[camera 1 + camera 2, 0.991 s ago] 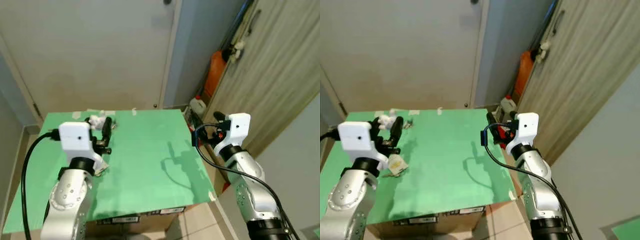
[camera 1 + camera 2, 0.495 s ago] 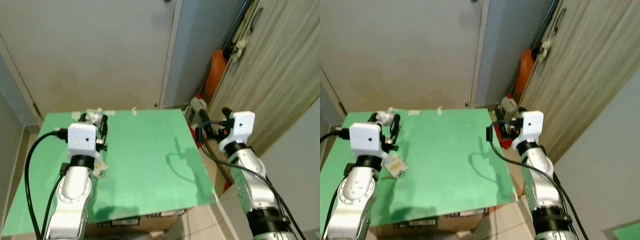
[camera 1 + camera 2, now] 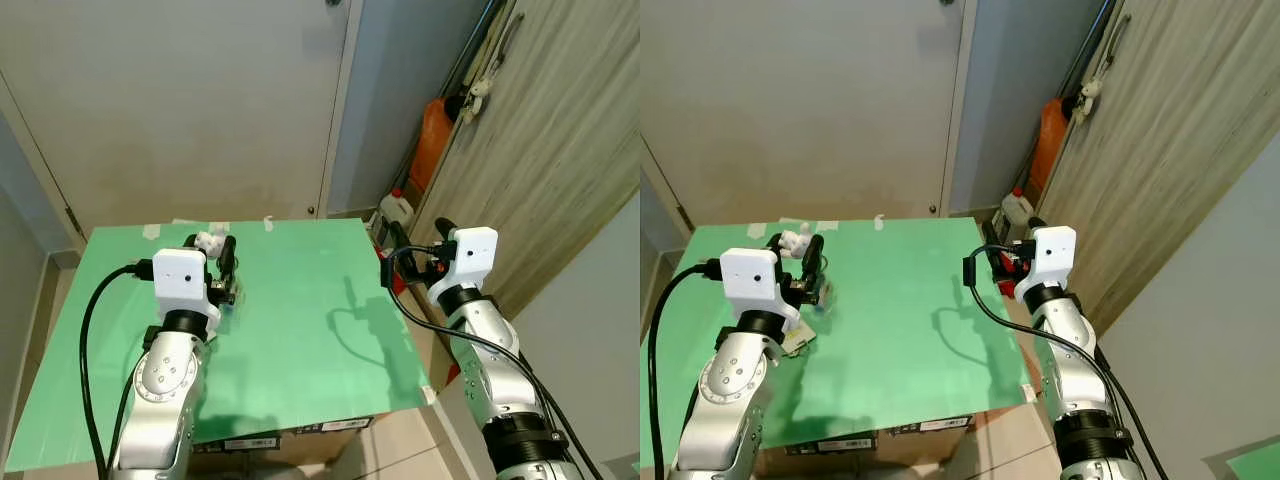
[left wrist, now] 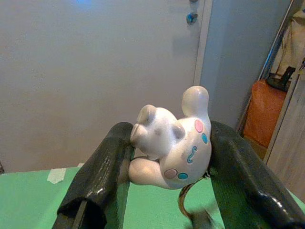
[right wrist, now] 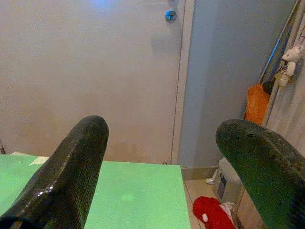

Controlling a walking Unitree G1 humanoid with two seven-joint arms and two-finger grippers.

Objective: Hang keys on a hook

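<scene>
No writing can be read; a label strip on the box edge under the green table (image 3: 300,330) is too small to make out; the table top is matte and flat, with bits of pale tape at its far edge, and stands before a plain grey door (image 3: 200,110) with a small blue lock. The left gripper (image 4: 164,157) is raised over the table's left part, its two black fingers (image 4: 102,176) clamped on the keys (image 4: 174,143), whose charm is a glossy white rounded figure with pink and blue dots; a metal ring hangs under the figure between the fingers; a pale tag (image 3: 795,338) lies on the table below that gripper. Right of it, past the table's right edge, the right gripper (image 5: 162,162) hovers with fingers spread wide and nothing between them; beyond it lie a red cloth (image 5: 209,212) and a white jug (image 3: 397,212) on the floor, an orange container (image 3: 432,140) and a wood-grain cabinet (image 3: 550,150); a small white charm (image 5: 291,53) hangs by the cabinet.
</scene>
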